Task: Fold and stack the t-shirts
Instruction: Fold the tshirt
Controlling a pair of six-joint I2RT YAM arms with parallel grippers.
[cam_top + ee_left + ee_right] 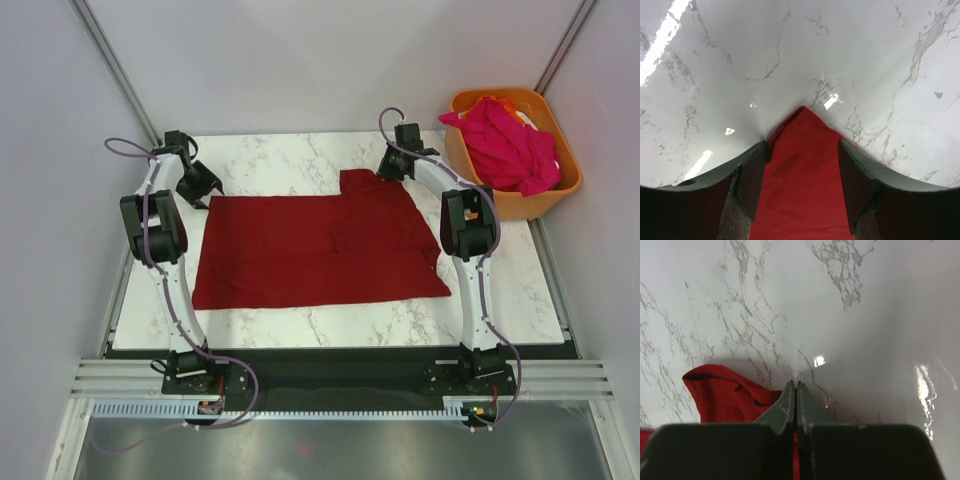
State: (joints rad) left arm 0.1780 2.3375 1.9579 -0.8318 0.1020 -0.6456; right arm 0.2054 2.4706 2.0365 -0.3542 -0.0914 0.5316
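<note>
Tabletop: red t-shirt lies spread flat mid-surface; pink t-shirt sits in the orange tub at far right.
Left gripper: jaws apart, straddling the shirt's far-left corner, not yet pinching.
Right gripper: jaws together at the far-right sleeve; whether cloth is caught, cannot tell.
Judgement: seat both corners fully before lifting, then raise them evenly.
</note>
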